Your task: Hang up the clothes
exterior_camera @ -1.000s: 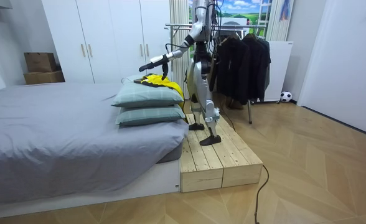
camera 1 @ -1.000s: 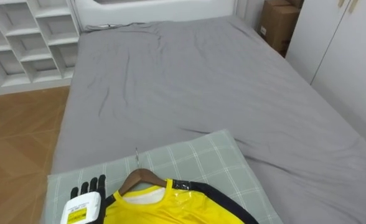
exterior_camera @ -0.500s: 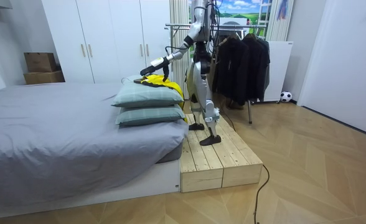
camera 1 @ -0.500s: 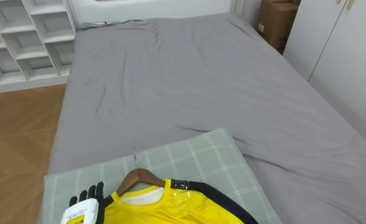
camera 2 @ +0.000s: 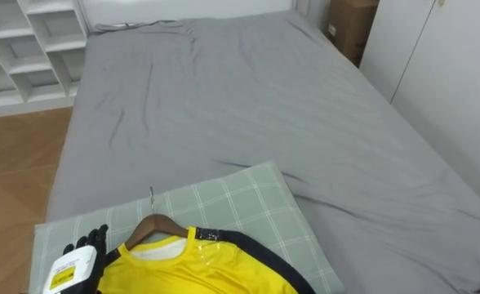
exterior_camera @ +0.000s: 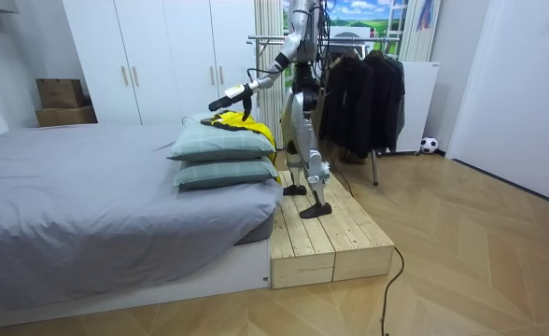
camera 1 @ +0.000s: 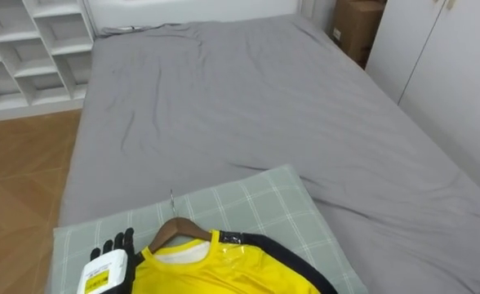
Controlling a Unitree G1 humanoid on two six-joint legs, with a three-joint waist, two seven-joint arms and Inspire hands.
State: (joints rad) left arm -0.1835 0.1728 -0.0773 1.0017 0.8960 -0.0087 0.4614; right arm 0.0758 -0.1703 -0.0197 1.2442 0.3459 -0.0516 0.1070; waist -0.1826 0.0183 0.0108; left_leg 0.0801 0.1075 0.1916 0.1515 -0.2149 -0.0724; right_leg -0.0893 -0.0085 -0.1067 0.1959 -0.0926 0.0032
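I am reaching my left hand (camera 1: 113, 245) out over the pale green checked pillow (camera 1: 248, 200) at the near end of the grey-sheeted bed (camera 1: 224, 106). Its fingers are lying straight and apart, pointing away from me and holding nothing; I cannot tell whether they are touching the pillow.

The yellow shirt with dark trim (camera 1: 224, 273) is lying flat on that pillow, just to the right of my hand, on a brown wooden hanger (camera 1: 175, 229). The hanger's long axis is running across my view from left to right, and its thin metal hook (camera 1: 172, 204) is pointing away from me up the bed. Its left shoulder is ending just beside my fingers, so I am judging that this hand should slide right and curl round the hanger's neck below the hook.

In the room view I am standing on the pale wooden platform (exterior_camera: 326, 238) beside the bed, with the metal rail of dark clothes (exterior_camera: 363, 93) behind me.
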